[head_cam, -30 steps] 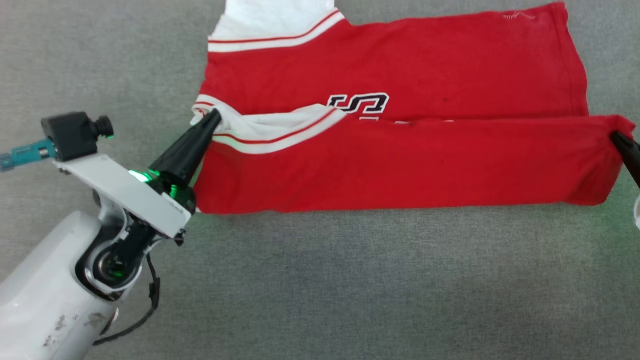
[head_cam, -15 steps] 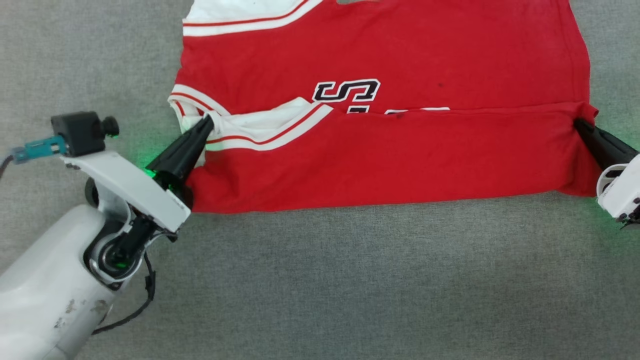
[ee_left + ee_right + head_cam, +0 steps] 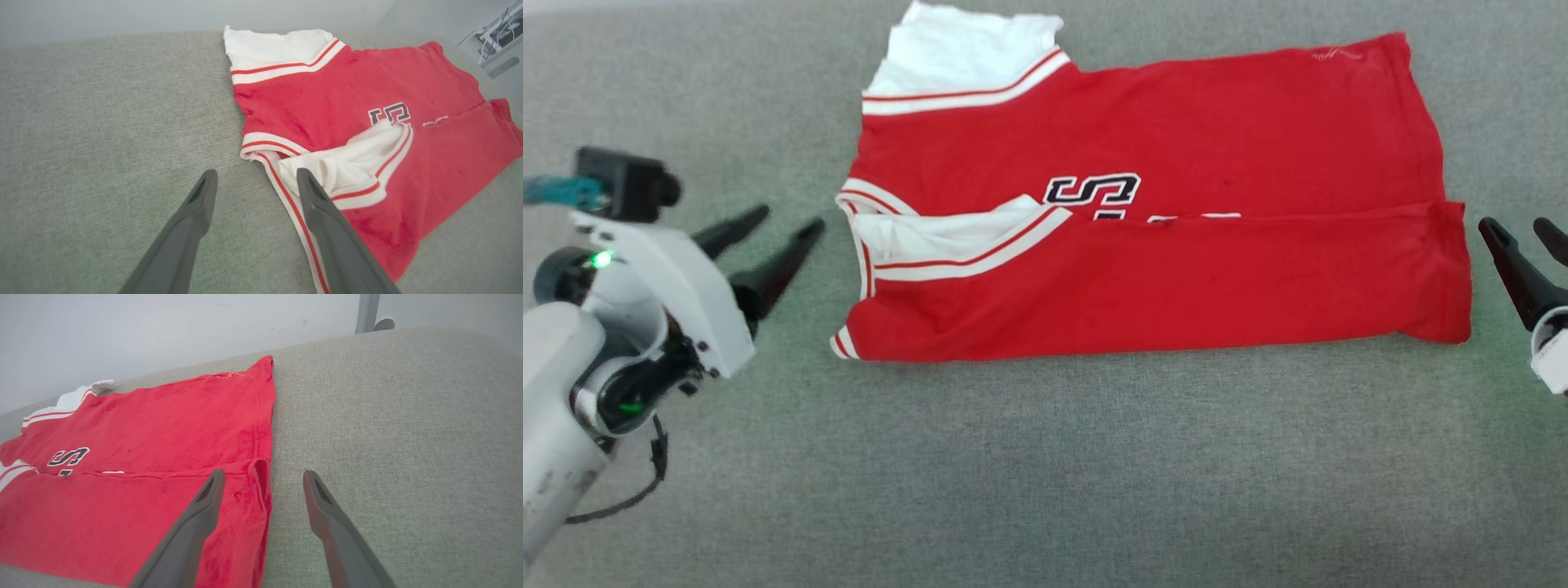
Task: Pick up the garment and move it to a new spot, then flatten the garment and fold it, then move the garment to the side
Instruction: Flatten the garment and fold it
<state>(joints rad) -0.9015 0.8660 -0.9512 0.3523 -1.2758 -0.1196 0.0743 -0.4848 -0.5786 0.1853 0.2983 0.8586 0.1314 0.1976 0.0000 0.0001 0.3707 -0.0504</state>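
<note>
The red garment [image 3: 1160, 220] lies flat on the grey cloth surface, its near long edge folded up over the middle so that only part of the black lettering shows. One white sleeve [image 3: 968, 61] sticks out at the far left, another lies tucked on the fold. My left gripper [image 3: 784, 219] stands open just off the garment's left edge, holding nothing; in the left wrist view the left gripper [image 3: 254, 179] straddles bare surface beside the striped trim of the garment [image 3: 367, 122]. My right gripper [image 3: 1519, 229] is open past the right hem, and the right gripper [image 3: 263, 477] is empty above the edge of the garment [image 3: 171, 428].
Grey fabric surface [image 3: 1054, 474] stretches wide in front of the garment and to both sides. A pale wall [image 3: 163, 330] rises behind the far edge, with a metal post [image 3: 367, 310] at the back right.
Both grippers have opened, let go of the garment's folded edge and drawn back outward. The fold now rests on the shirt. The camera view has also shifted.
</note>
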